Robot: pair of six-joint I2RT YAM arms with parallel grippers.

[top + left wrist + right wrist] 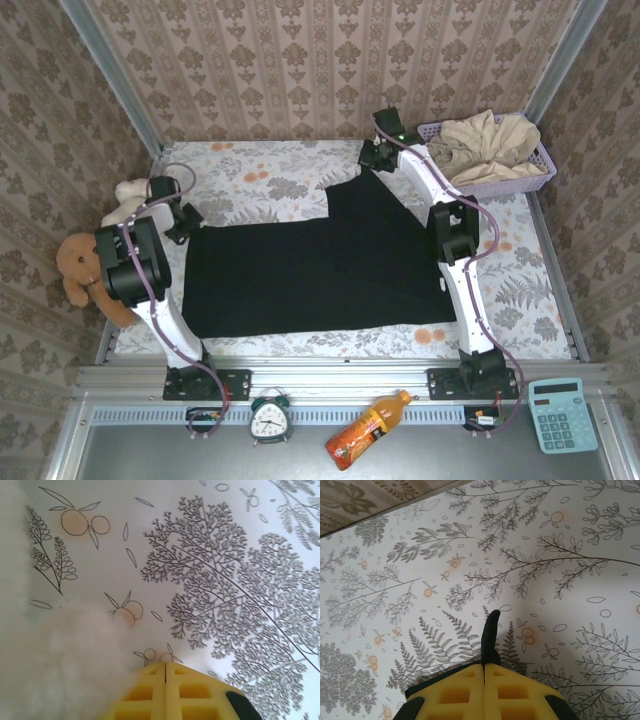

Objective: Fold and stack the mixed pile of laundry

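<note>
— Since nothing is stacked yet, how far along do we rate the job?

— Early, in our judgement. Our black T-shirt (310, 270) lies spread across the middle of the counter (540, 290). It is mostly flat, with one part drawn up toward the far right. We see no finished fold in it. Our beige-cream garment (490, 140) sits crumpled in the lavender basket (500, 187) at the far right, unfolded. Both folds and the stack are left to do.

— What does each hand report?

— Our right hand (484, 666) has its yellow pads pressed together on a narrow black strip of the T-shirt. That strip stands up out of the seam between them. Our left hand (165, 666) is at the shirt's far left corner, beside the white plush toy (60, 655). Its pads are also together. We see no cloth between them, but we judge that it holds the corner.

— Any caution?

— Confirm the left hand's catch before any lift.
</note>
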